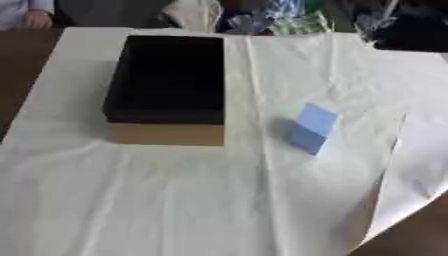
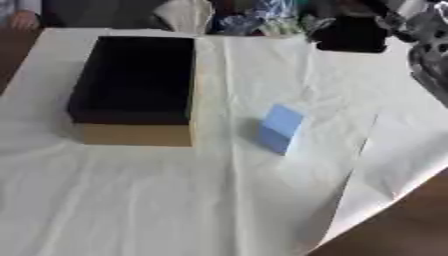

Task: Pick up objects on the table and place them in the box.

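Waiting untouched on the table (image 1: 175, 210), blue block (image 1: 311, 128) sits beside open box (image 1: 166, 80); one hand partly visible, state unknown.

A staged test bench in a lab or workroom is suggested. A brown table (image 1: 17, 75) is draped with creased white paper (image 1: 219, 200). Crumpled bags and dark clutter (image 2: 350, 32) are piled along its far edge
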Controlling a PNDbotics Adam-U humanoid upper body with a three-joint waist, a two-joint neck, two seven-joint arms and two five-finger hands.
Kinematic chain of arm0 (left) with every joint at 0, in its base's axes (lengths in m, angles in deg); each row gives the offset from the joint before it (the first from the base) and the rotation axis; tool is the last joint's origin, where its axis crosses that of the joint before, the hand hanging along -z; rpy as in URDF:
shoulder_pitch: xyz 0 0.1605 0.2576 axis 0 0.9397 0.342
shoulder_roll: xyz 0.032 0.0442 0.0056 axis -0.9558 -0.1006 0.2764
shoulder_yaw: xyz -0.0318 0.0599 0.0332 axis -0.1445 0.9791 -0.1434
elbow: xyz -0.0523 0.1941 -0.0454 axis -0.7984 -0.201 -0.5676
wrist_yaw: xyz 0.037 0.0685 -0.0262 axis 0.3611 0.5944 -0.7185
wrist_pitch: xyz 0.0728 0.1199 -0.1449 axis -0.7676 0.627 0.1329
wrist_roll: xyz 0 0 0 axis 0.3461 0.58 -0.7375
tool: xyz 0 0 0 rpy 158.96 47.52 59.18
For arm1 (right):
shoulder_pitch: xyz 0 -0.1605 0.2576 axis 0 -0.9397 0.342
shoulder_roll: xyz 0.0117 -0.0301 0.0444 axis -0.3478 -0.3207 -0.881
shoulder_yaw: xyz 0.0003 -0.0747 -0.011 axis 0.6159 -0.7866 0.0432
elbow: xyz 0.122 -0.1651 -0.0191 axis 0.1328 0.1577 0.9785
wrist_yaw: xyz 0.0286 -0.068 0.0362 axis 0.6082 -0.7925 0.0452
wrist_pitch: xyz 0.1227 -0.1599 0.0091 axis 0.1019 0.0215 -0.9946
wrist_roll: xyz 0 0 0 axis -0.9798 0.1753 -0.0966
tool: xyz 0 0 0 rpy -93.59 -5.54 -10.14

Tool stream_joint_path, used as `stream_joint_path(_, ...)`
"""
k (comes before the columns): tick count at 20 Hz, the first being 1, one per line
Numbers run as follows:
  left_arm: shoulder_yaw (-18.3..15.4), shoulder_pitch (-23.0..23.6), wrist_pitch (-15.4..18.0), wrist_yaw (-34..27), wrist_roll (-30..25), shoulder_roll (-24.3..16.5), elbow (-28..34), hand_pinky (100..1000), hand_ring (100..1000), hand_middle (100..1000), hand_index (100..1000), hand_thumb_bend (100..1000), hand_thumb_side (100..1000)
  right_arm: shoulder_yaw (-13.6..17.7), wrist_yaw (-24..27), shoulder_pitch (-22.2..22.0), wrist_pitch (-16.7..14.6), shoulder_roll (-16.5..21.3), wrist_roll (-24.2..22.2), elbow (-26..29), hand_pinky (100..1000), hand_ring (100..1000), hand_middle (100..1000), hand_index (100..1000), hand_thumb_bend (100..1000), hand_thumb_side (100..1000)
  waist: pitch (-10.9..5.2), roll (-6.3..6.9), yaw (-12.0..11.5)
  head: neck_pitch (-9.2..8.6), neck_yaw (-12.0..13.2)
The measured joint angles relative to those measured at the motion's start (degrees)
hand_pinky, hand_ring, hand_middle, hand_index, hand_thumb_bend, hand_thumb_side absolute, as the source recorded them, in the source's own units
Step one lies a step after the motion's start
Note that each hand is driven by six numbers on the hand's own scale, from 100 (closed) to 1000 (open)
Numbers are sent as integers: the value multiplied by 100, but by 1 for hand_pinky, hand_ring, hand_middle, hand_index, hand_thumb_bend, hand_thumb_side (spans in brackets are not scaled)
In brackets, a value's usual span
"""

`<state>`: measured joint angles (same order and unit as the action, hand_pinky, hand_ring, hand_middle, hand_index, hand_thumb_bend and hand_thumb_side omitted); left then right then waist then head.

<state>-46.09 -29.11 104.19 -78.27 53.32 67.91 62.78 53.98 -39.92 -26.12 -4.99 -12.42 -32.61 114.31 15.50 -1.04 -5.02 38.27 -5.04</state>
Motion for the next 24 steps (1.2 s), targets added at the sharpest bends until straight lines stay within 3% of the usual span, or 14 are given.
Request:
stream_joint_path(6, 1, 8, -8, -1, -8, -1, 0, 949, 650, 632, 831, 101, 471, -216, -179, 92, -340, 84, -528, 1, 930, 950, 869, 989, 100, 836, 0, -16, -7, 0, -6)
stream_joint_path(11, 1, 10, -15, -3, -15, -1, 0, 949, 650, 632, 831, 100, 471, -401, -195, 134, -544, 106, -733, 1, 934, 962, 878, 999, 100, 794, 0, -32, -15, -1, -12)
stream_joint_path(14, 1, 10, -19, -3, -20, -1, 0, 949, 650, 632, 830, 100, 471, -509, -166, 130, -619, 107, -807, 1, 945, 978, 904, 1000, 109, 683, 1, -32, -29, -4, -15)
stream_joint_path(22, 3, 10, -22, -3, -25, -1, 0, 949, 650, 631, 830, 100, 468, -744, 62, 100, -996, 107, -1184, 1, 967, 1000, 937, 1000, 253, 361, 4, -42, -31, -12, -33)
stream_joint_path(24, 3, 10, -22, -3, -26, -1, 0, 949, 650, 631, 830, 100, 466, -785, 108, 76, -1061, 107, -1249, 1, 970, 1000, 936, 1000, 259, 328, 7, -42, -36, -14, -36)
